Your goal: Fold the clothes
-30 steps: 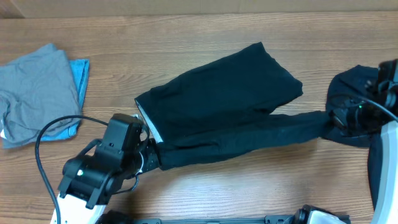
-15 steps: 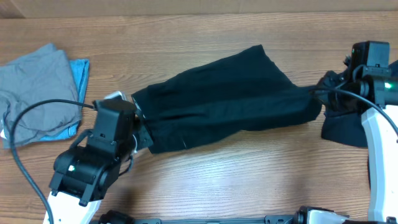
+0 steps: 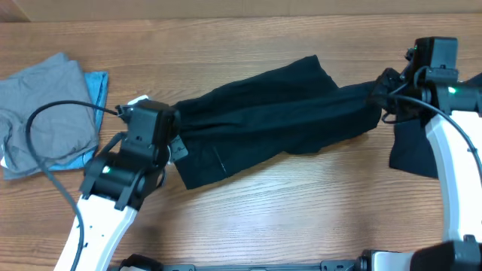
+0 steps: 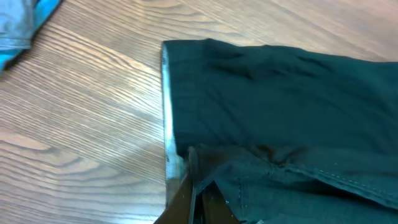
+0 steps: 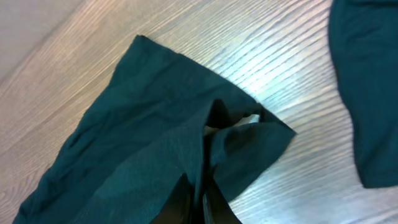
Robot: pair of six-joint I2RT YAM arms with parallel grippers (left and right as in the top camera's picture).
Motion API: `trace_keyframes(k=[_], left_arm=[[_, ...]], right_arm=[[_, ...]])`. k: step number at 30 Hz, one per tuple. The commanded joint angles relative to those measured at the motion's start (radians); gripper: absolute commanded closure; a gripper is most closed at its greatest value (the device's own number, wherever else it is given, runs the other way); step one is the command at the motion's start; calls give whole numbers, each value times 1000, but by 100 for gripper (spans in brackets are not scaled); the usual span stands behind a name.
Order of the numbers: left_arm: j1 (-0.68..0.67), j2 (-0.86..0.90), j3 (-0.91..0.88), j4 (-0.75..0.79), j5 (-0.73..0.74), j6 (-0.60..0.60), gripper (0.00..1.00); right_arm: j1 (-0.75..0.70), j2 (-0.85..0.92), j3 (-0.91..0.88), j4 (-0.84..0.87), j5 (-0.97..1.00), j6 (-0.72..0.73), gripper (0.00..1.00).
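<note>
Left hand (image 3: 175,145) clamped on pants (image 3: 271,113) at their left end, right hand (image 3: 376,94) clamped on the leg end. Pants stretched mid-surface (image 3: 301,218). Risk: the thin pinch slips under tension and the fold skews.

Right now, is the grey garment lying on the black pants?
No, the grey garment lies far left on a light-blue piece, apart from the black pants.

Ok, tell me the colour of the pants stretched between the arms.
The pants are plain black; overhead shows it best.
</note>
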Motion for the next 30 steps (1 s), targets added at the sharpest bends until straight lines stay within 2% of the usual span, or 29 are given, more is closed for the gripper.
trace_keyframes(k=[1,11,21,30], left_arm=[[18,40,22,3,-168,3,96],[18,118,22,65,-240,4,96],[19,298,22,176,-282,4,96],[71,426,22,263,-301,16,96]], right_arm=[[-1,37,32,43,11,-3,96],[50,117,32,204,8,-3,96],[148,296,32,397,85,-3,96],[163,345,32,519,99,42,96]])
